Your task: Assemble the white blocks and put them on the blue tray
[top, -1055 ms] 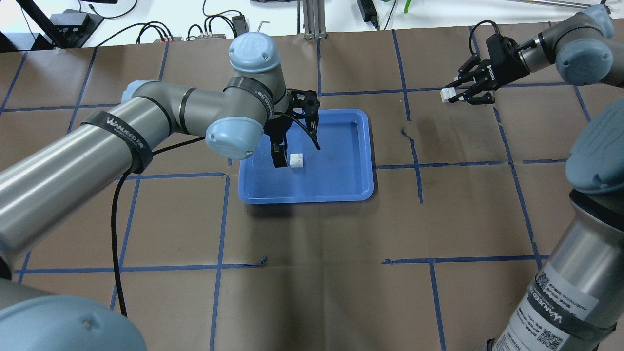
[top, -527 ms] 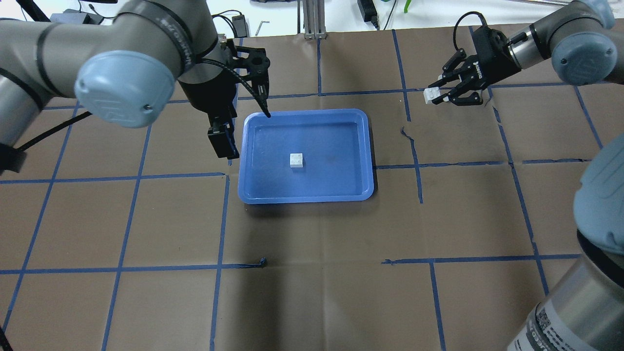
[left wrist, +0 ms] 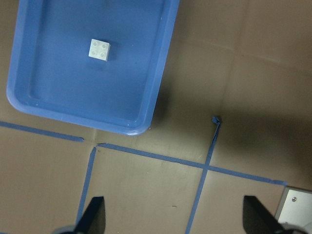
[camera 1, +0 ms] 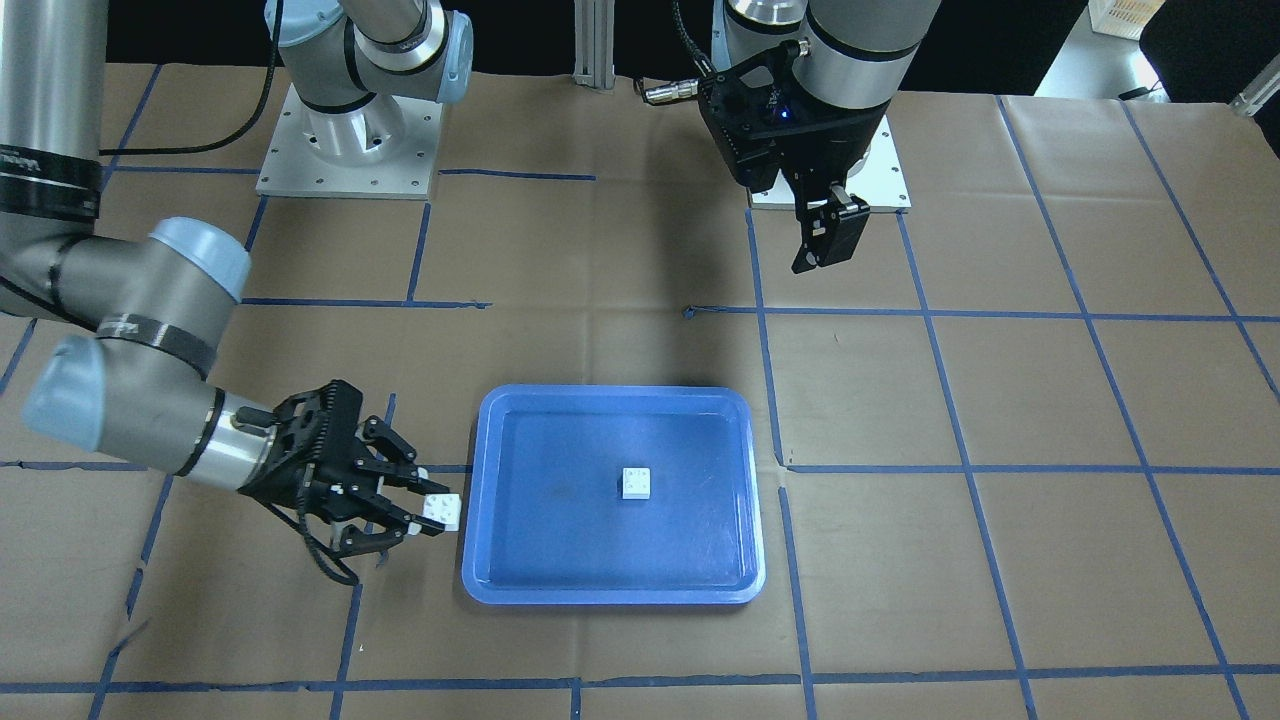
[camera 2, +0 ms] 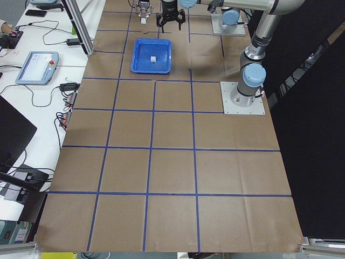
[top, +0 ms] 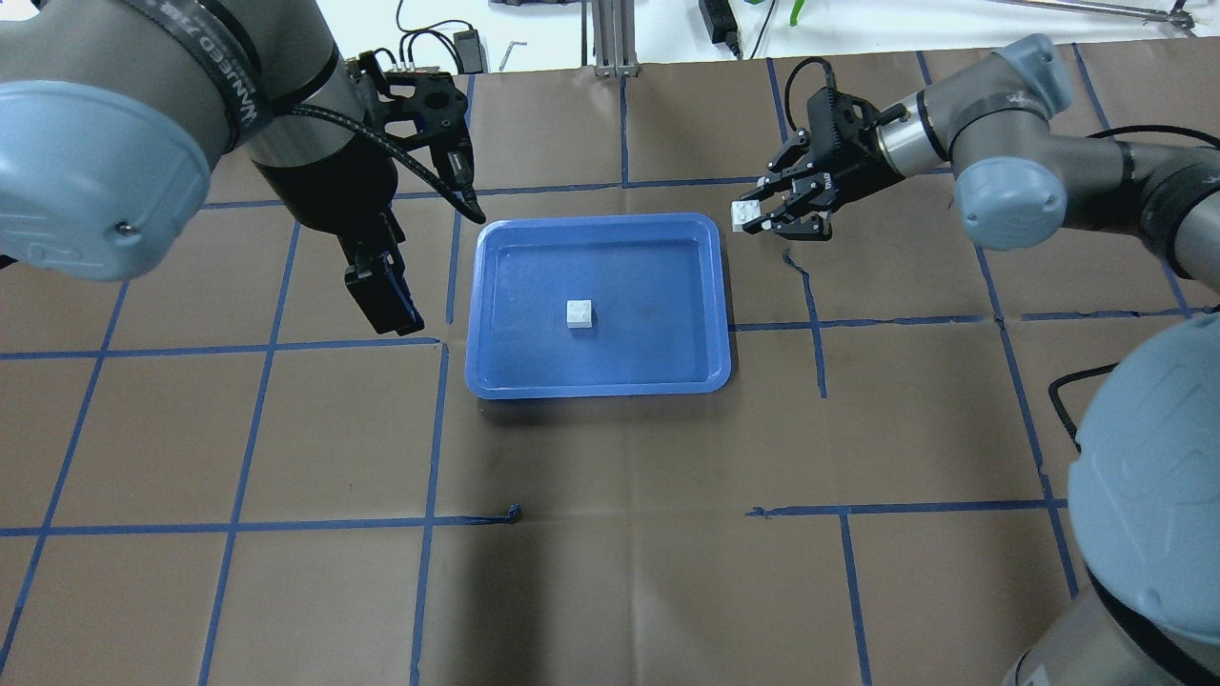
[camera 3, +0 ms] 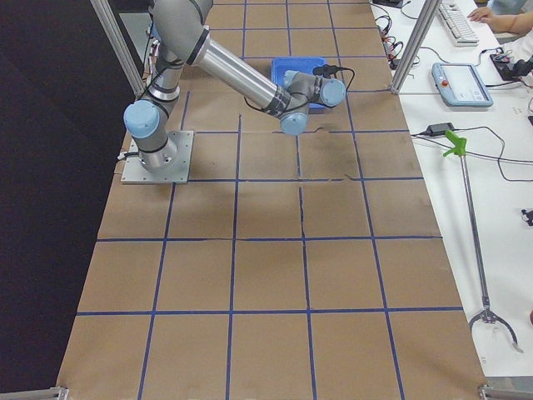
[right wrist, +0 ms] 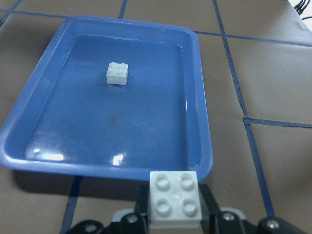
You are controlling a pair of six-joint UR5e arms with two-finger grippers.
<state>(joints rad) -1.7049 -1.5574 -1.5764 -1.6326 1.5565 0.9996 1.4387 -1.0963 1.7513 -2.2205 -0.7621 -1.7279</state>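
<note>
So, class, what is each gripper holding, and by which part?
Right gripper: a white block, pinched by two opposite sides, studs uncovered. Left gripper: nothing.

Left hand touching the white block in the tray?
Apart. Overhead view: left hand hangs open outside the blue tray's rim; the white block sits alone mid-tray.

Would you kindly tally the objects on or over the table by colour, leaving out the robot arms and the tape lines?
Blue: 1, the blue tray.
White: 2, the loose block lying in the blue tray and the held block in the right gripper.
Total: 3.
</note>
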